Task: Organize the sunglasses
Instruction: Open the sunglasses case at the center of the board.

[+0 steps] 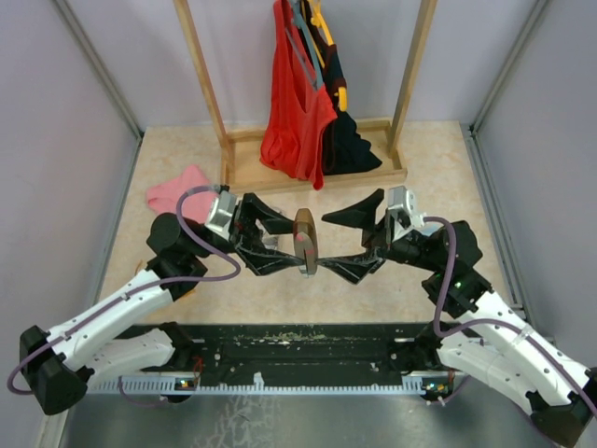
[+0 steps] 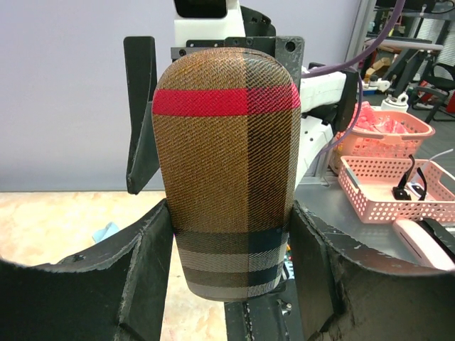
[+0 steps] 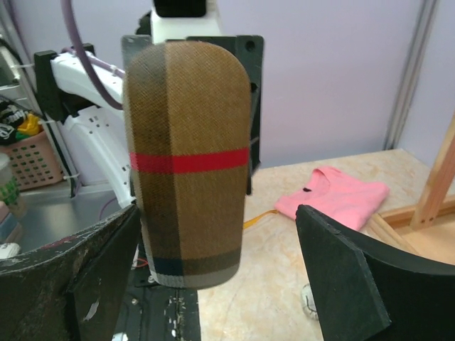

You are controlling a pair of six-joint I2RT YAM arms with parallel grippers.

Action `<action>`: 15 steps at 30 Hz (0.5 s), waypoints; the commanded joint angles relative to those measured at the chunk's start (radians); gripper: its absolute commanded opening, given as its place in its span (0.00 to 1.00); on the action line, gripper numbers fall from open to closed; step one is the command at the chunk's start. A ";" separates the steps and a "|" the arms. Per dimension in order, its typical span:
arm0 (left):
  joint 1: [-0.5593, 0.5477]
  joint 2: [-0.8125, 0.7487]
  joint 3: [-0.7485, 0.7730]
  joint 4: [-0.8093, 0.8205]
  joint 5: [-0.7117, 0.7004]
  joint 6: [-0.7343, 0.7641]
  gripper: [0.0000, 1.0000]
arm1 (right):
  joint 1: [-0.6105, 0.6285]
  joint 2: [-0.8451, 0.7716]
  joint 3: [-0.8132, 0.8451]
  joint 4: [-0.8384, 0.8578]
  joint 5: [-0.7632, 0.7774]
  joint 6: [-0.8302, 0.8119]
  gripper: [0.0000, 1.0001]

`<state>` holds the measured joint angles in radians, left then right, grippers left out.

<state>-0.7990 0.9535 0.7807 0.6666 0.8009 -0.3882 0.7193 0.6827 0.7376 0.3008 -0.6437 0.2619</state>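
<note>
Left hand (image 2: 226, 241) clamps brown plaid case (image 2: 227, 163) (red stripe, grey bands at one end); right hand (image 3: 220, 227) spread open around it.

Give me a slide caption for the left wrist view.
Left pincer clamps the upright brown plaid case from both sides.

No words, labels, brand names, numbers or signs can be read in any view. The plaid case (image 2: 226, 170) at the centre shows only woven checks and a red stripe, without lettering.
</note>
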 commanded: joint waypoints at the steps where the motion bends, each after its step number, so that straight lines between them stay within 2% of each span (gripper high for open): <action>1: -0.002 0.019 0.026 0.071 0.043 -0.003 0.00 | 0.027 0.015 0.010 0.112 -0.053 0.005 0.90; 7: -0.002 0.036 0.036 0.081 0.051 -0.003 0.00 | 0.052 0.034 0.016 0.104 -0.055 0.006 0.89; 15: -0.001 0.034 0.039 0.093 0.066 -0.009 0.00 | 0.052 0.039 0.020 0.080 -0.039 0.008 0.79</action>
<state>-0.7990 0.9939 0.7841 0.6922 0.8448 -0.3889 0.7635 0.7223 0.7376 0.3504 -0.6819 0.2649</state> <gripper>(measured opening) 0.653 0.811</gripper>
